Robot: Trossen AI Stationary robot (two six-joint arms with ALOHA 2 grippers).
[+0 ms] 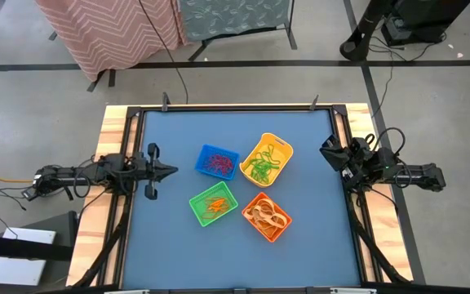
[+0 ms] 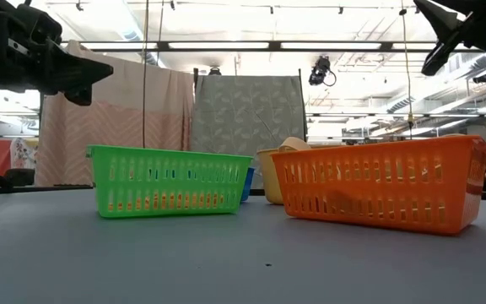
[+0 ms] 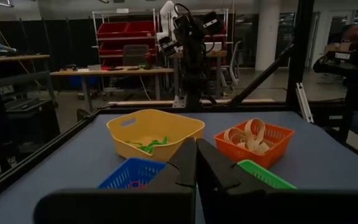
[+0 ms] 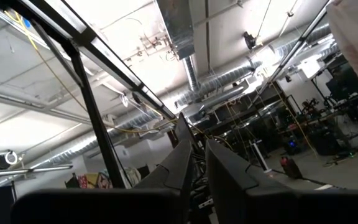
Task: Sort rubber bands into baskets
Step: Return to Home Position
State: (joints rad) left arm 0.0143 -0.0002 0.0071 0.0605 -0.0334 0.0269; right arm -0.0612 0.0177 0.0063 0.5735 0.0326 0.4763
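Four baskets stand on the blue table top. The blue basket (image 1: 217, 162) holds red and pink rubber bands. The yellow basket (image 1: 267, 159) holds green bands (image 1: 259, 171). The green basket (image 1: 213, 204) holds orange bands. The orange basket (image 1: 266, 216) holds pale tan bands (image 3: 247, 135). My left gripper (image 1: 172, 171) hovers at the table's left side, level, pointing at the baskets, shut and empty (image 3: 196, 148). My right gripper (image 1: 325, 150) is at the table's right edge, tipped upward (image 4: 196, 137), slightly open and empty.
A raised wooden and metal frame (image 1: 117, 131) borders the table. Bare blue table top (image 1: 170, 253) lies around the baskets, widest at the near side. Fabric-covered screens (image 2: 243, 118) stand behind the far edge. Black cables run off both arms.
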